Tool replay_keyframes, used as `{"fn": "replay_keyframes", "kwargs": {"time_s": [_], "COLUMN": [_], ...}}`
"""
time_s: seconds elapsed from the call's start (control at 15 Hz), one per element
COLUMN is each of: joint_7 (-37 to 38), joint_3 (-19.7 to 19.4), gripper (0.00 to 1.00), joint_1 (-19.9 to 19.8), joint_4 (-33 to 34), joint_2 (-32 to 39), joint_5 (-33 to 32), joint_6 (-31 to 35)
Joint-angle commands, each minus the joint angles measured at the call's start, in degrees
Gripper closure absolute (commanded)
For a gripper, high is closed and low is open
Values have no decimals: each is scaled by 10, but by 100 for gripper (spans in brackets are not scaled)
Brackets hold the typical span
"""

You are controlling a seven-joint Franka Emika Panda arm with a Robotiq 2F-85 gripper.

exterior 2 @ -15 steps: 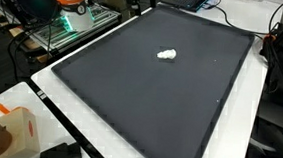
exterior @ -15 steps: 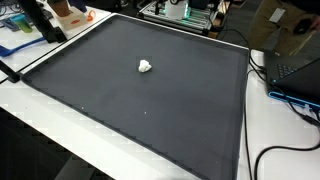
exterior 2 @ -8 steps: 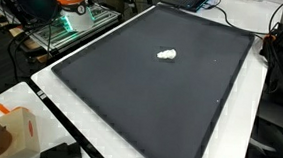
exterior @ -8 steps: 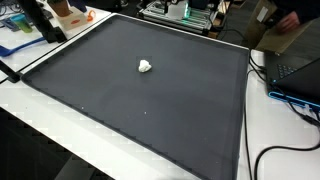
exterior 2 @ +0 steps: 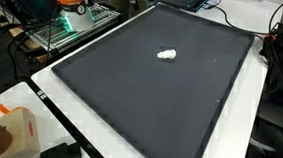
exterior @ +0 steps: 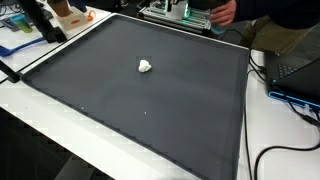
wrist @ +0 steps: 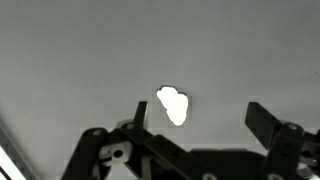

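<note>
Two fingers (wrist: 262,118) of the gripper (wrist: 200,118) rise from the bottom edge of the wrist view. They stand wide apart, with nothing clamped between them. A small white lump (wrist: 174,105) shows in the gap, nearer the finger at picture left and apart from both. It lies on the black mat (wrist: 80,50), which fills the rest of that view.

In both exterior views the white lump (exterior: 146,66) (exterior 2: 166,55) lies alone on the black mat (exterior: 150,115) (exterior 2: 140,94), away from every edge. The gripper itself appears at the top edge of one. The mat lies on a white table (exterior: 40,125) (exterior 2: 78,125), which shows as a pale border around it.

In an exterior view, a laptop (exterior: 300,70) and dark cables (exterior: 280,150) rest on that border beside the mat. Beyond the far edge stands a rack of electronics (exterior: 180,12) (exterior 2: 70,24) with green lights, and a person's hand (exterior: 226,12) is just beside it.
</note>
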Motion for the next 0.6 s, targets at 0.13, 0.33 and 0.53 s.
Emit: {"fn": "replay_keyframes", "kwargs": {"time_s": [0.13, 0.33, 0.53], "joint_7": [21, 17, 20], "joint_3": [14, 13, 15], "gripper": [0, 0, 0], "joint_1": [15, 21, 23], "joint_4": [27, 40, 49], "joint_2": [0, -6, -5], "joint_5": [48, 71, 85], "joint_6": [-77, -109, -132]}}
